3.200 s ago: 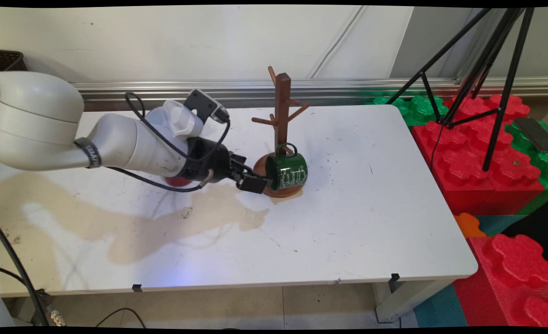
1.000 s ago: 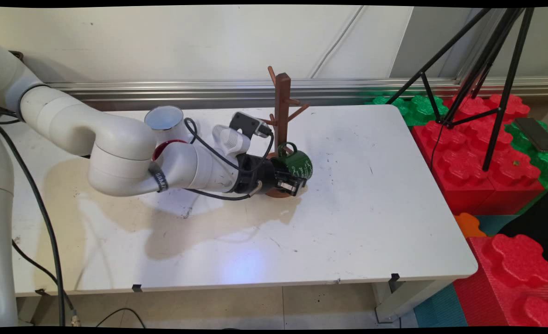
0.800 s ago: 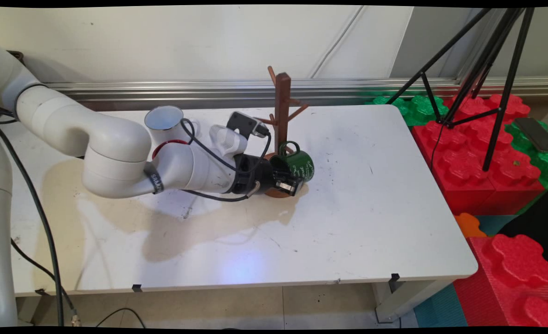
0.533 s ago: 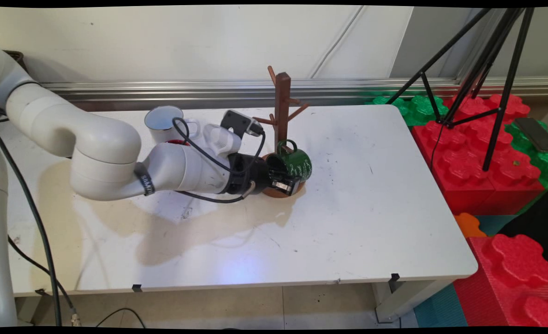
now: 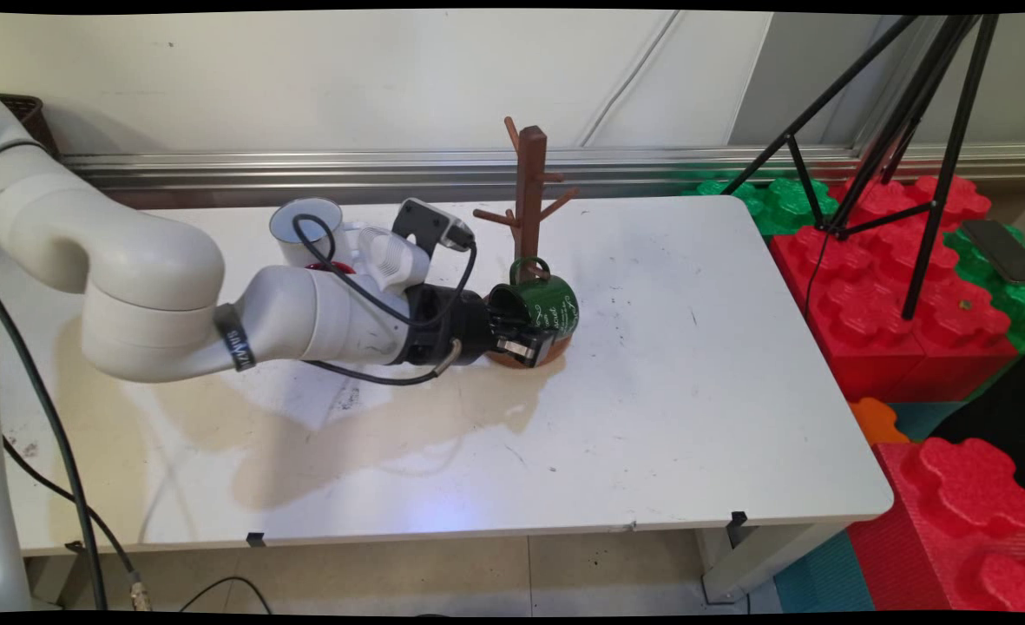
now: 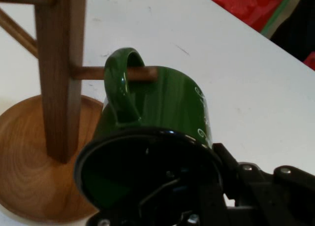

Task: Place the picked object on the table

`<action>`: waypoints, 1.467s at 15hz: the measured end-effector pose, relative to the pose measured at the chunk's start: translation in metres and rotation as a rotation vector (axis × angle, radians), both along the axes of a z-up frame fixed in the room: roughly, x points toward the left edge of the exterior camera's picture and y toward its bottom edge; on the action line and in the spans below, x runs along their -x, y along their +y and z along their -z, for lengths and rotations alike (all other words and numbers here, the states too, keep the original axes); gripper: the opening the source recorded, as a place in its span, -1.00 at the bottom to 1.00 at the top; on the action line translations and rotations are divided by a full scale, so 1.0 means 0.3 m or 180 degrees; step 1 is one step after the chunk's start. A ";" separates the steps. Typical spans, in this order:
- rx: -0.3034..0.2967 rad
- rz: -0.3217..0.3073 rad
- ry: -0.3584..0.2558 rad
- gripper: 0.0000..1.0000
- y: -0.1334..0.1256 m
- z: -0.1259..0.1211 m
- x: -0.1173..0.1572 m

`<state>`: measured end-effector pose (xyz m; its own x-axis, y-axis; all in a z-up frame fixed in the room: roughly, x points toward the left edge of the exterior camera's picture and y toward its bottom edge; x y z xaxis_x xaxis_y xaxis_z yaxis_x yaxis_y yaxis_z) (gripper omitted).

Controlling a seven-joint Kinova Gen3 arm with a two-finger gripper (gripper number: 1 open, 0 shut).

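Gripper: the black two-finger gripper (image 5: 521, 334) reaches in from the left, pinching the rim of the green mug (image 5: 540, 305); one finger sits inside the mouth, the other outside on the wall.
Green mug: lies tilted on its side, mouth toward the gripper, its handle (image 6: 119, 88) threaded over a low peg (image 6: 142, 74) of the wooden mug tree (image 5: 529, 187). Seen from the hand, the peg passes through the handle loop and the mug's body hangs above the tree's round base (image 6: 29, 167).
Writing: white script lettering runs along the mug's side (image 5: 560, 314), too small to read. A dark band on the arm carries white letters, not legible here.
Mug tree: one, brown wood, an upright post with several short pegs, standing near the table's far middle.
Mugs, counted: three show. One green; one white with a dark rim (image 5: 304, 227) standing upright at the far left behind the arm; one red (image 5: 335, 267), mostly hidden by the arm, just beside the white one.
Table: one white table (image 5: 668, 417), scuffed and marked.
Right of the table: red and green foam blocks (image 5: 903, 330) and a black tripod (image 5: 911, 130).
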<state>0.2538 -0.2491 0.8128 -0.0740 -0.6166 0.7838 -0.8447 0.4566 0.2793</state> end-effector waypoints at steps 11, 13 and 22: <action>0.0245 0.0728 -0.0320 -1.00 0.096 -0.084 -0.029; 0.0281 0.0877 -0.0457 -1.00 0.116 -0.115 -0.047; 0.0321 0.1016 -0.1281 -1.00 0.209 -0.250 -0.194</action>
<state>0.3119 -0.1864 0.8878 -0.5536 -0.4370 0.7089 -0.6905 0.7167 -0.0975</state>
